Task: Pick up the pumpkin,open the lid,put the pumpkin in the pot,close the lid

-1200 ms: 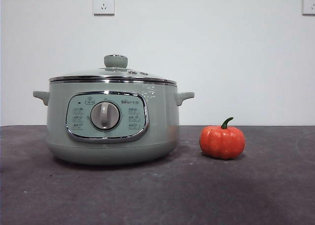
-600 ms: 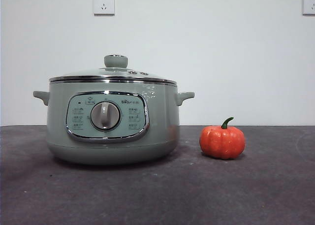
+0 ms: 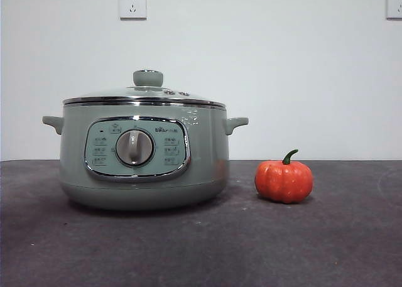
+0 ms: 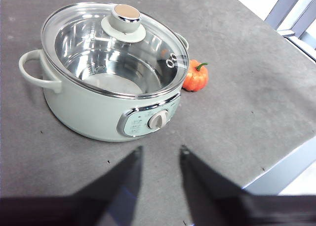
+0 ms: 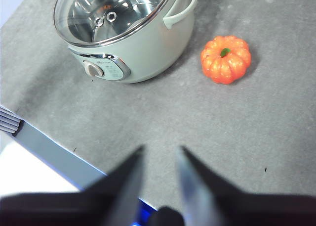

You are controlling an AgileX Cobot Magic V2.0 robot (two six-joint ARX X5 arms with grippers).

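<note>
The dark grey table (image 3: pixel 201 249) is carrying everything; the large pale sage-green electric pot (image 3: pixel 143 155) is sitting well ahead of the left gripper (image 4: pixel 160 152), its domed glass lid (image 3: pixel 144 93) resting closed on the rim; the small orange ribbed pumpkin (image 3: pixel 284 180) is lying just beside the pot, ahead of the right gripper (image 5: pixel 159 152); both grippers are hovering slightly parted, gripping nothing.
</note>
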